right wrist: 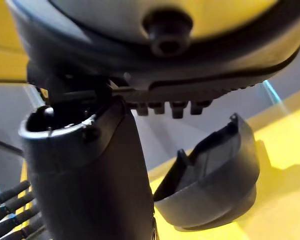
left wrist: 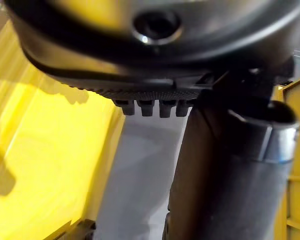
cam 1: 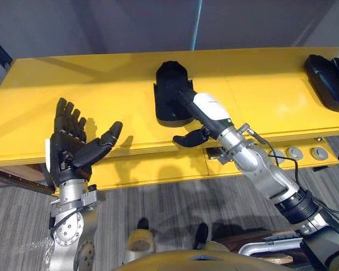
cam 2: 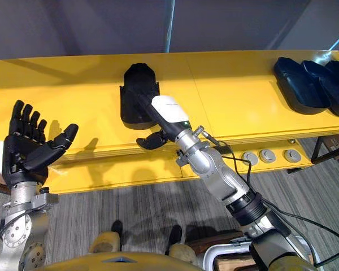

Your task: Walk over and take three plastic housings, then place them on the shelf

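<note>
Left eye view has the black plastic housing (cam 1: 168, 84) lying midway along the yellow surface (cam 1: 101, 96), its long axis running away from the robot. The right hand (cam 1: 210, 110) reaches over its near end from the right, fingers stretched out and thumb splayed, not clasping it. Whether they touch it is hard to make out. The left hand (cam 1: 73, 144) is spread and empty, well apart to the left.

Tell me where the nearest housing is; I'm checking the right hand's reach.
The housing lies on the middle of the yellow table in both eye views, at the right hand, well left of the other housings.
</note>
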### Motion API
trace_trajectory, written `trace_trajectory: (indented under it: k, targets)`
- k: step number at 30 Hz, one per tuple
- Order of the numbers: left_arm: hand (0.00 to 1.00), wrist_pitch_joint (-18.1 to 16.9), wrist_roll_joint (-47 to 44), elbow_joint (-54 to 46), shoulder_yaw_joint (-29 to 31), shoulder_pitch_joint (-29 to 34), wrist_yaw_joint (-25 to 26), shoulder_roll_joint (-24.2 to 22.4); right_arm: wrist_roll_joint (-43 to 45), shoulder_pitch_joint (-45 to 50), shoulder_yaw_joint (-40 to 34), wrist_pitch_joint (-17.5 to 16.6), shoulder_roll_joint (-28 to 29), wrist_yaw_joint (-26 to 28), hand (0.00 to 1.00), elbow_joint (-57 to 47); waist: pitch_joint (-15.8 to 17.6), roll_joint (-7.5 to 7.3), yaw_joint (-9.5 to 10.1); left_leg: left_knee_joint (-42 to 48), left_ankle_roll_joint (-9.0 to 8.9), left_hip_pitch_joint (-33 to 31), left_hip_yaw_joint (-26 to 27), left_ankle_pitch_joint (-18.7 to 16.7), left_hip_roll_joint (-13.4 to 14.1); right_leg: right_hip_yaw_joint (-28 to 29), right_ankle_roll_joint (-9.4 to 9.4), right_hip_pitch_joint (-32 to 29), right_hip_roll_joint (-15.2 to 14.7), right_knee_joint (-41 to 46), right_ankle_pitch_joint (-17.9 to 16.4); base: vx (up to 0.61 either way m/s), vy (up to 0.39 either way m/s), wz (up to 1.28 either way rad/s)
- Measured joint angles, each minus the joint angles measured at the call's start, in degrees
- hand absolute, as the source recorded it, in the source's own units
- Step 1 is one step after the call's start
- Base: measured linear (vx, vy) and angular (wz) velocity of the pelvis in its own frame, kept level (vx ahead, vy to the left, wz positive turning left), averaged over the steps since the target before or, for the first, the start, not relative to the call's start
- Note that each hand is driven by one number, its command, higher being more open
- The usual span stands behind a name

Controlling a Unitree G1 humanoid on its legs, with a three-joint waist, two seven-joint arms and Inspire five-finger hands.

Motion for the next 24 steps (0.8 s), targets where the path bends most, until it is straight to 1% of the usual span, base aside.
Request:
trace_trajectory:
  k: [3,5,9,12,14,15,20,24]
  targets:
    - [1.00,-0.1,-1.2,0.3,-0.6,-0.7,-0.9,0.0,-0.5,-2.7,0.3,0.0,1.0,-0.8,1.00,4.1,1.6,0.28,0.95,0.0,-0.01,-0.4,-0.1,0.1,0.0,-0.1,-0.01,-0.3,0.0,0.0,0.0,0.00,0.000,0.00]
    - [1.00,-0.6,-1.2,0.3,-1.0,-0.7,-1.1,0.0,-0.9,-4.4,1.1,0.0,1.2,-1.0,1.00,7.3,1.8,0.24,1.12,0.0,-0.05,-1.3,-0.6,0.3,-0.1,-0.4,-0.03,-1.0,0.0,0.0,0.0,0.00,0.003,0.09]
    - [1.00,-0.8,-1.7,0.4,-1.5,-1.0,-1.6,0.0,-1.1,-7.9,1.2,-0.3,1.3,-3.2,1.00,10.4,3.2,0.48,0.84,0.1,-0.10,-1.8,-1.4,0.5,-0.2,-1.4,-0.05,-1.1,0.0,0.0,0.0,0.01,-0.001,0.10]
    - [1.00,-1.1,-1.9,0.4,-1.5,-1.1,-2.4,0.0,-1.0,-10.7,1.4,-1.6,1.2,-3.6,1.00,12.4,4.6,0.86,0.83,0.0,-0.12,-2.1,-1.6,0.6,-0.2,-1.5,-0.09,-1.3,0.0,0.0,0.0,0.00,0.001,0.01]
    - [1.00,-1.1,-1.9,0.4,-1.4,-1.1,-2.5,0.0,-1.0,-11.6,1.7,-2.3,1.2,-4.5,1.00,13.5,4.6,0.90,0.85,0.0,-0.12,-2.5,-1.7,0.7,-0.2,-1.7,-0.11,-1.7,0.0,0.0,0.0,-0.01,0.001,0.02]
    - [1.00,-1.1,-1.9,0.4,-1.4,-1.2,-2.5,0.0,-1.0,-12.0,1.8,-2.7,1.2,-4.9,0.00,14.1,4.7,0.90,0.79,0.0,-0.13,-2.9,-1.8,0.8,-0.2,-1.8,-0.11,-1.9,0.0,0.0,0.0,-0.02,0.001,0.05]
    - [1.00,-1.1,-1.9,0.4,-1.4,-2.3,-3.2,0.0,-1.1,-13.3,2.4,-2.8,0.9,-5.3,0.00,14.7,6.0,0.78,0.77,-0.1,-0.25,-3.2,-2.2,1.2,-0.2,-2.4,-0.18,-2.0,0.0,0.0,-0.1,-0.03,-0.002,0.05]
    - [1.00,-1.2,-2.0,0.4,-1.2,-2.7,-4.4,0.0,-1.6,-14.2,4.3,-3.1,0.5,-5.4,0.00,16.1,6.3,0.70,0.62,-0.2,-0.31,-4.1,-2.5,1.7,-0.2,-2.5,-0.33,-2.8,0.0,0.0,-0.1,-0.02,-0.001,0.03]
